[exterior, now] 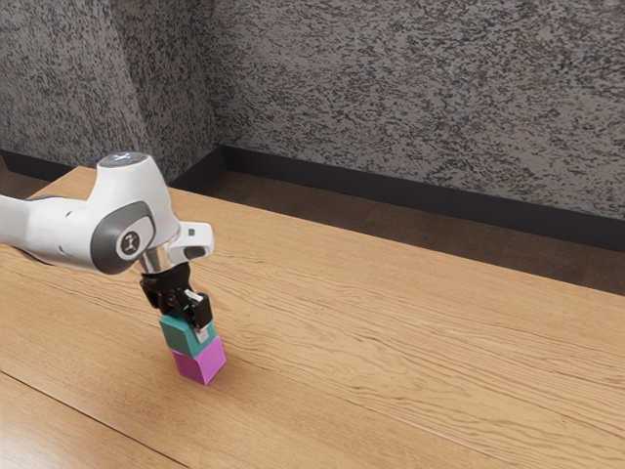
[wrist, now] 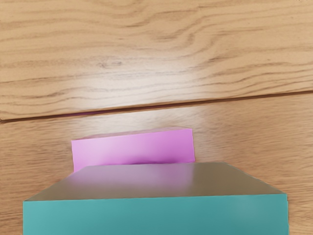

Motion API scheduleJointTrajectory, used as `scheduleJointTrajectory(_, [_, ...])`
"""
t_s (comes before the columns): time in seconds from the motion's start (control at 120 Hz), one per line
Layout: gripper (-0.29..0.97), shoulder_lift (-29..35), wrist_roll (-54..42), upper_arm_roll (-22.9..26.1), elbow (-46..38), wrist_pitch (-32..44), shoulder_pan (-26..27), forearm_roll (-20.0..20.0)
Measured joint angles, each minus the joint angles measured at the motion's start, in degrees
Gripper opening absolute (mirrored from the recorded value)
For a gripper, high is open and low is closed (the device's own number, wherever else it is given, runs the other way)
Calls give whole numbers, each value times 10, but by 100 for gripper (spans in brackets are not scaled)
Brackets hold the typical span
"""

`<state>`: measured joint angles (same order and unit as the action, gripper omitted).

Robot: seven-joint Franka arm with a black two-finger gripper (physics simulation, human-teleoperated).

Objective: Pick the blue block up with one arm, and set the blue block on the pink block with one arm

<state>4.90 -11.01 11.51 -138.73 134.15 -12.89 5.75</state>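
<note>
Wooden table (exterior: 420,322) with a two-block stack toward 7 o'clock in the exterior view. The blue block (exterior: 178,336), teal in tone, rests on top of the pink block (exterior: 201,362), slightly offset from it. The hand (exterior: 184,322) stands at the blue block's 12 o'clock, its fingers closed against two opposite sides, gripping it. The white arm (exterior: 59,234) enters from 9 o'clock. In the wrist view, a strip of pink block (wrist: 132,152) shows beyond the blue block (wrist: 156,210).
</note>
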Motion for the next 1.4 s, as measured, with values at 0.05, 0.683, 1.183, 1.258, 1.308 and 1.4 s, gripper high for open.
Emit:
scheduleJointTrajectory(0.05, [38, 0, 1, -1, 0, 0, -1, 0])
scheduleJointTrajectory(0.683, [62, -4, 2, -1, 0, 3, 0, 4])
scheduleJointTrajectory(1.183, [67, 35, 7, -6, 31, -30, 0, 5])
scheduleJointTrajectory(1.258, [68, 35, 9, -6, 38, -40, 0, 5])
scheduleJointTrajectory(1.308, [68, 38, 10, -6, 43, -48, -1, 5])
scheduleJointTrajectory(1.4, [68, 31, 15, -3, 101, -89, -1, 3])
